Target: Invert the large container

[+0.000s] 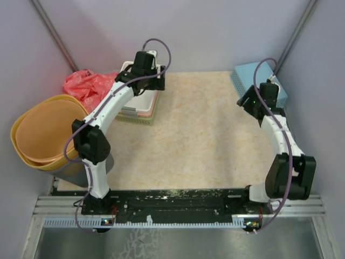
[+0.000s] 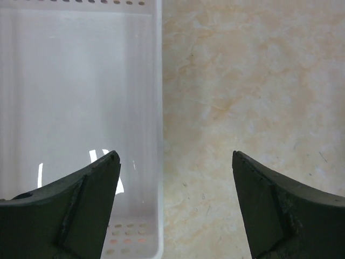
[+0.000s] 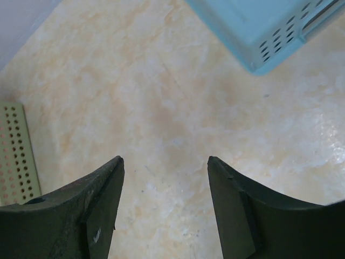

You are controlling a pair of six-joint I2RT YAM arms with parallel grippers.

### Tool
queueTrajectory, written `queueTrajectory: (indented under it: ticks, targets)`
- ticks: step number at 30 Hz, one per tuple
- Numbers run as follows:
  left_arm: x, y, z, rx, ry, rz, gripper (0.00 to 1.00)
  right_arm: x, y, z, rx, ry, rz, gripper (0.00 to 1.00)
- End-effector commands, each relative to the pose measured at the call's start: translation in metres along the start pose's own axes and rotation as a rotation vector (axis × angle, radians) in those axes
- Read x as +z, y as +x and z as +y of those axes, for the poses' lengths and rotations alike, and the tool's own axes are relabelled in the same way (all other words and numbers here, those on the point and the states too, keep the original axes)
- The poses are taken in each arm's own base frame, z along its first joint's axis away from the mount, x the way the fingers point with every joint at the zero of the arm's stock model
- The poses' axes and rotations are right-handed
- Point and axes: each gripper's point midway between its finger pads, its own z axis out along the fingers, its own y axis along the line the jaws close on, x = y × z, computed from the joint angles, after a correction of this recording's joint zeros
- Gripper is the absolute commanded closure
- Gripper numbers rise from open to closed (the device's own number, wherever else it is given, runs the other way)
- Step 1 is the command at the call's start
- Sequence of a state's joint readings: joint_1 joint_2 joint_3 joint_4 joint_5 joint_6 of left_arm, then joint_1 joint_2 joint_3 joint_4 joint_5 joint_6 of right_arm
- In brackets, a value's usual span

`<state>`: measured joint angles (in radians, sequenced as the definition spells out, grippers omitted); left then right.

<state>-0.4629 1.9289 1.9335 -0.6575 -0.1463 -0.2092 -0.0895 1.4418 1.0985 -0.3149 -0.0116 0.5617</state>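
My left claw (image 2: 175, 156) sits nearest, its jaws spread wide across the right wall of the large white container (image 2: 81, 81). The container stands open side up on stacked baskets (image 1: 136, 116) at the desk's (image 2: 248, 81) far left. My right claw (image 3: 164, 159) hangs open over the desk near a blue basket (image 3: 242, 21).

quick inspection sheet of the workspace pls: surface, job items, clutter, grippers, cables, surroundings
surface: beige marbled table
job's things: white container upright, open side up, on a stack of baskets, back left
clutter: blue basket back right; yellow tubs and red bag at left
grippers: left gripper open, straddling the white container's right wall; right gripper open over bare table
cables: purple cables looped along both arms
surroundings: grey walls
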Motion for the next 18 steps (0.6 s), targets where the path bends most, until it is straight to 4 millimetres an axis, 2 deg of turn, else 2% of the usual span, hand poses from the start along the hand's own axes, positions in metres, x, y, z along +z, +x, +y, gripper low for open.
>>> queueTrajectory:
  ticks: [1, 5, 9, 12, 15, 16, 18]
  targets:
    - [0.026, -0.004, 0.015, 0.033, -0.111, -0.006, 0.16, -0.025, 0.013, 0.023, -0.009, -0.130, 0.001, 0.36]
    - [0.050, 0.016, 0.022, 0.058, -0.148, 0.045, 0.34, -0.039, 0.020, 0.015, -0.022, -0.108, 0.009, 0.36]
    - [0.059, 0.029, 0.024, 0.062, -0.163, 0.071, 0.53, -0.049, 0.019, 0.011, -0.035, -0.093, -0.011, 0.36]
    - [0.054, 0.026, 0.024, 0.056, -0.158, 0.064, 0.75, -0.052, 0.016, 0.012, -0.035, -0.096, -0.019, 0.36]
    - [0.040, 0.012, 0.020, 0.060, -0.143, 0.030, 0.95, -0.053, 0.015, 0.015, -0.036, -0.106, -0.018, 0.36]
    - [0.034, 0.007, 0.018, 0.064, -0.136, 0.018, 1.00, -0.054, 0.014, 0.016, -0.036, -0.111, -0.019, 0.37]
    - [0.018, -0.009, 0.013, 0.067, -0.115, -0.018, 1.00, -0.055, 0.013, 0.018, -0.034, -0.121, -0.022, 0.37]
